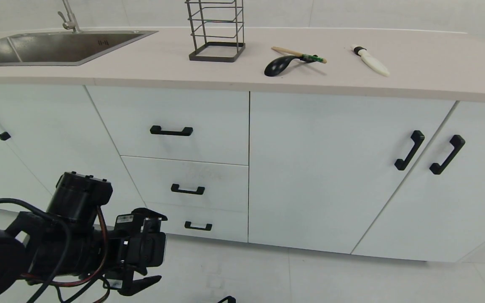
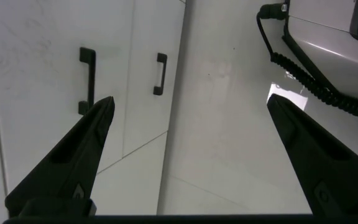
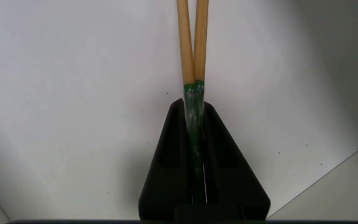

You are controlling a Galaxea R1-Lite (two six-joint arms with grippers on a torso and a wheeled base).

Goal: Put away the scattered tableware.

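Observation:
On the counter (image 1: 141, 63) lie a black spoon (image 1: 278, 66), wooden chopsticks with green ends (image 1: 299, 54) resting across its handle, and a white utensil with a black band (image 1: 372, 61) further right. A dark wire rack (image 1: 217, 31) stands to the left of them. My left gripper (image 1: 160, 248) hangs low in front of the cabinet drawers, open and empty; its fingers (image 2: 73, 168) are spread wide in the left wrist view. My right gripper (image 3: 193, 109) is shut on a pair of green-ended wooden chopsticks (image 3: 191, 43) that stick out past its tips, over a white surface.
A steel sink (image 1: 49, 46) with a tap is set in the counter's left end. White cabinet doors and drawers with black handles (image 1: 171, 131) run below the counter. Pale floor tiles (image 1: 310, 277) lie in front of them.

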